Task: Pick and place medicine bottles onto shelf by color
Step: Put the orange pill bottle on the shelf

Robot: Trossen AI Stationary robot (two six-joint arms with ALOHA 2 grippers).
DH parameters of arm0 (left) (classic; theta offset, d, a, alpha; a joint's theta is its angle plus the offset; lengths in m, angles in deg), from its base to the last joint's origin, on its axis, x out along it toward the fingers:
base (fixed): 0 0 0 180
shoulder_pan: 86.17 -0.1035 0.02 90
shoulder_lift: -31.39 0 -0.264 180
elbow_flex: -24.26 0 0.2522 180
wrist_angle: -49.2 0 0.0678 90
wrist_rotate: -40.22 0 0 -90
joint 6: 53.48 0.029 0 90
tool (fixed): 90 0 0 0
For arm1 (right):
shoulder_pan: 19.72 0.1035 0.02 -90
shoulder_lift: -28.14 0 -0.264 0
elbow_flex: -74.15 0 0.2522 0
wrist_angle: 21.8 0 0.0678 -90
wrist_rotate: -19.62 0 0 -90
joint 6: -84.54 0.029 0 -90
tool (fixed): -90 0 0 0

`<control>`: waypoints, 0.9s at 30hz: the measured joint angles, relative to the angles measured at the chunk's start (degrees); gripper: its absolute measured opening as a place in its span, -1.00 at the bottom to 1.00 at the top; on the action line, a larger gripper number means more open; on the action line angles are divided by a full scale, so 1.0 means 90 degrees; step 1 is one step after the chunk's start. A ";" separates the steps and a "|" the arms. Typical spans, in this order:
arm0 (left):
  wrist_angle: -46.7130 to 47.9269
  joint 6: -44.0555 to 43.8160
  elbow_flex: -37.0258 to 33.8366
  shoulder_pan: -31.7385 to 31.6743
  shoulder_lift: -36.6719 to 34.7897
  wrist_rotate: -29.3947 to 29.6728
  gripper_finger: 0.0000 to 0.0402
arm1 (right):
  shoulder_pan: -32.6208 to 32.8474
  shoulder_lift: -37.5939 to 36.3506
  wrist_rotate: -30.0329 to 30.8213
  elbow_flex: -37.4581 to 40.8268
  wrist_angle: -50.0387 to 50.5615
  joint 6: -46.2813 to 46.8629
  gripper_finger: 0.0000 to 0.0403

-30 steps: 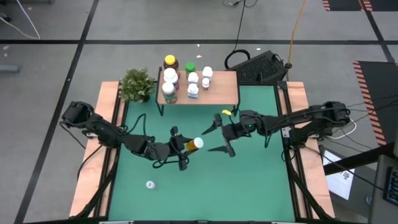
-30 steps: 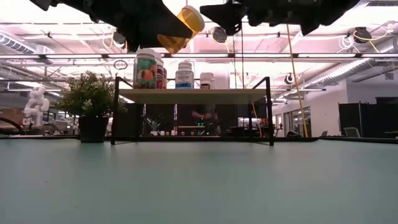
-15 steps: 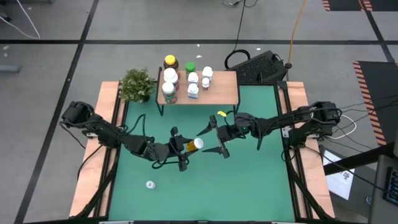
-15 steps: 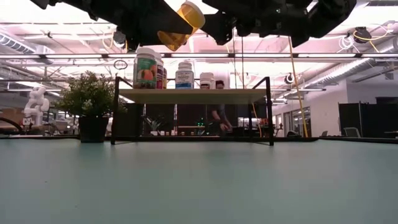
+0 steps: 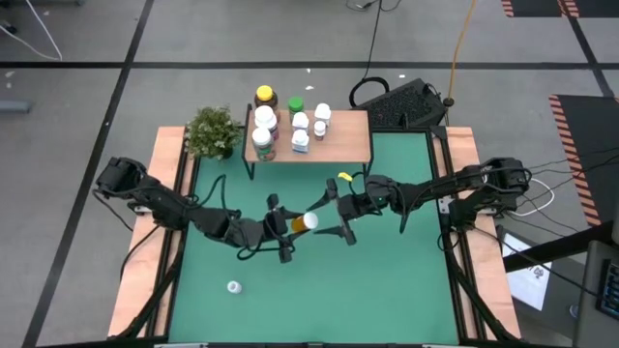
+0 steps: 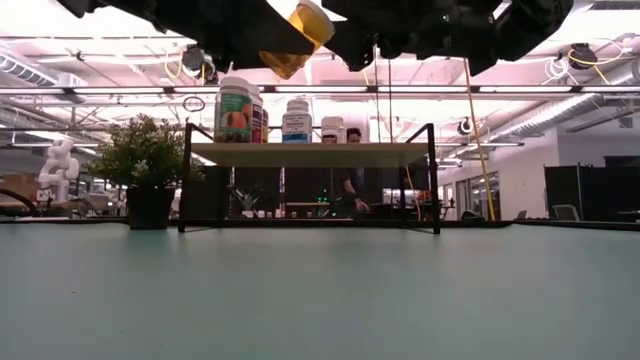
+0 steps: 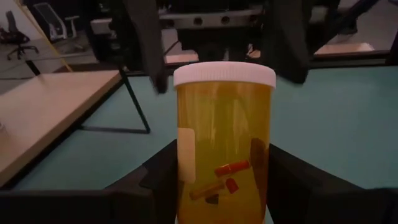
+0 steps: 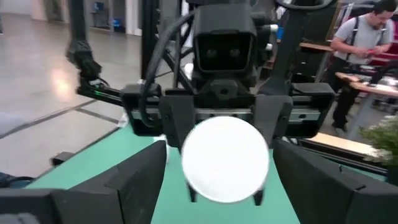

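An amber medicine bottle [image 5: 301, 223] with a white cap [image 8: 225, 160] hangs high over the middle of the green table, shut in my left gripper [image 5: 282, 230]. My right gripper [image 5: 325, 217] faces it from the table's right, open. Its fingers [image 8: 140, 180] stand on either side of the cap with a small gap. The shelf [image 5: 340, 140] stands at the far edge, with several medicine bottles [image 5: 266, 135] upright on its left two thirds. One small white bottle [image 5: 233, 287] lies on the table near the front left. My left gripper pinches the bottle's amber body [image 7: 186, 180] at its bottom half between the two fingers [image 7: 292, 183]. The fingers come about level from the table's left and lie along the bottle. The bottle is clear of the table, lying nearly level, its cap [image 6: 313, 18] pointing right and slightly up.
A green potted plant [image 5: 213, 130] stands left of the shelf. The shelf's right third [image 5: 350, 130] is bare wood. A dark keyboard-like object [image 5: 406, 104] lies on the floor beyond the table. A person [image 8: 367, 43] works in the room behind.
My right gripper has moved toward the table's left and a little down, up to the bottle, so that its fingers now flank the cap. My left gripper has held the bottle in place.
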 joint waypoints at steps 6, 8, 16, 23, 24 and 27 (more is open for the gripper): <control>-0.0249 0.0038 0.0000 -0.0118 0.0000 -0.0238 -0.08 | 0.0000 0.0002 0.0237 0.0000 -0.0002 -0.0104 0.43; -0.0283 0.0043 0.0000 -0.0118 0.0000 -0.0266 -0.08 | 0.0000 0.0002 0.0237 0.0000 -0.0006 -0.0104 0.43; -0.0284 -0.0052 0.0000 -0.0118 0.0000 -0.0290 -0.08 | 0.0000 0.0002 0.0273 0.0000 -0.0053 -0.0096 0.33; -0.0285 -0.0336 0.0000 -0.0181 0.0000 -0.0317 -0.06 | 0.0000 0.0002 0.0285 0.0000 -0.0049 -0.0055 0.08; -0.0281 -0.0382 0.0000 -0.0191 0.0000 -0.0323 -0.04 | -0.0002 0.0002 0.0285 0.0000 -0.0046 -0.0053 0.05; -0.0147 -0.0602 0.0002 -0.0220 0.0000 -0.0317 0.07 | -0.0003 0.0000 0.0511 0.0000 0.0060 -0.0024 -0.01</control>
